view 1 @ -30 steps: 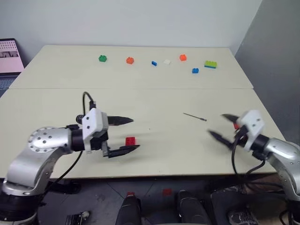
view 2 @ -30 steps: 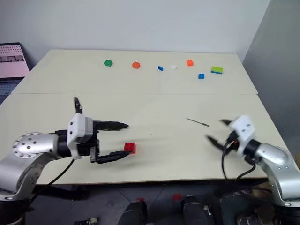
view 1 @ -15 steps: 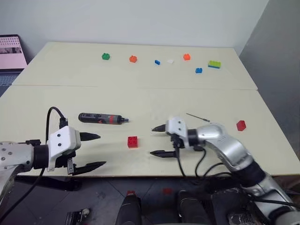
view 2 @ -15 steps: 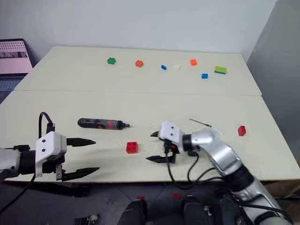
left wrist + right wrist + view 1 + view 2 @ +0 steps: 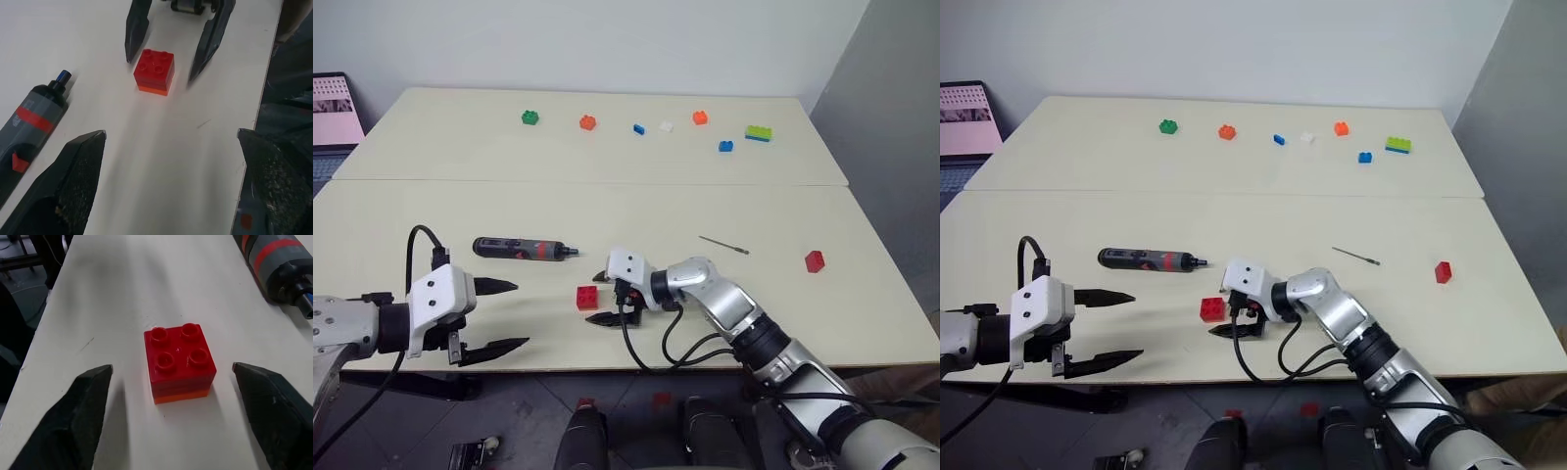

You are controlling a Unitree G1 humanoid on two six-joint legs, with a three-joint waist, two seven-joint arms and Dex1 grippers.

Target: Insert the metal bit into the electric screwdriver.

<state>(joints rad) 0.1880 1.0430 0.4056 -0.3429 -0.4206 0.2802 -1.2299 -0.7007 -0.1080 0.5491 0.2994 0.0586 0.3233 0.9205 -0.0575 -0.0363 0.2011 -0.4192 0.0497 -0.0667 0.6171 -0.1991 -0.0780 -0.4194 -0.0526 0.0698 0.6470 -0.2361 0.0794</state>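
Oddly, the right gripper (image 5: 604, 298) is aimed at a red brick (image 5: 587, 298) near the table's (image 5: 431, 211) front edge, its fingers apart on either side of the brick and not touching it. The left gripper (image 5: 509, 315) hangs at the front edge, at about eight o'clock from the brick, jaws wide and holding nothing.

Just past the brick, at roughly eleven o'clock, lies the screwdriver (image 5: 524, 249), flat, its tip pointing toward the robot's right. The bit (image 5: 722, 245) lies well apart from it, at about two o'clock from the brick, with a second red brick (image 5: 815, 260) farther out at three o'clock.

My judgement is that the bit will be the awkward one: stiff, light, thin and slick, lying flush on the table, so it may roll or slip. A pinch across its middle seems best. The screwdriver looks rigid and easy; grip its body behind the red band. Whether its socket is clear cannot be told.
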